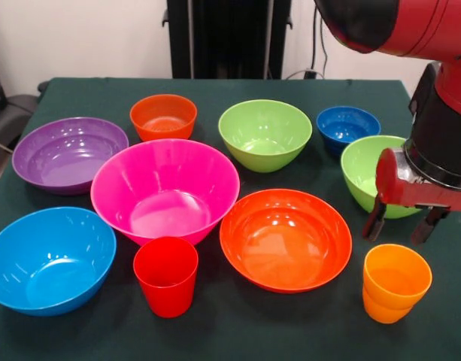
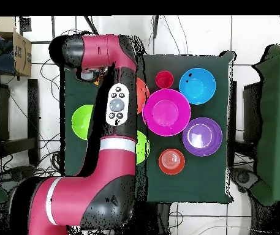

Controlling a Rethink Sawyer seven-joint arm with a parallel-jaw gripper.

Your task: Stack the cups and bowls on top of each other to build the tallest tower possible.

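The red and black arm's gripper (image 1: 407, 226) hangs with its two dark fingers spread apart, empty, just above and behind the glossy orange plastic tumblers (image 1: 395, 283), which stand upright on the dark green tablecloth (image 1: 215, 331) at about 4 o'clock in the front view. No tower is built; everything but the two nested orange tumblers sits apart. The large glossy pink plastic bowl (image 1: 165, 189) holds the centre, with the large orange-red bowl (image 1: 285, 238) at its 4 o'clock and the small red tumbler (image 1: 166, 275) at its 6 o'clock. The purple bowl (image 1: 68, 153) lies at 10 o'clock, the light blue bowl (image 1: 48, 259) at 8 o'clock, the small orange-red bowl (image 1: 163, 116) at 12 o'clock.
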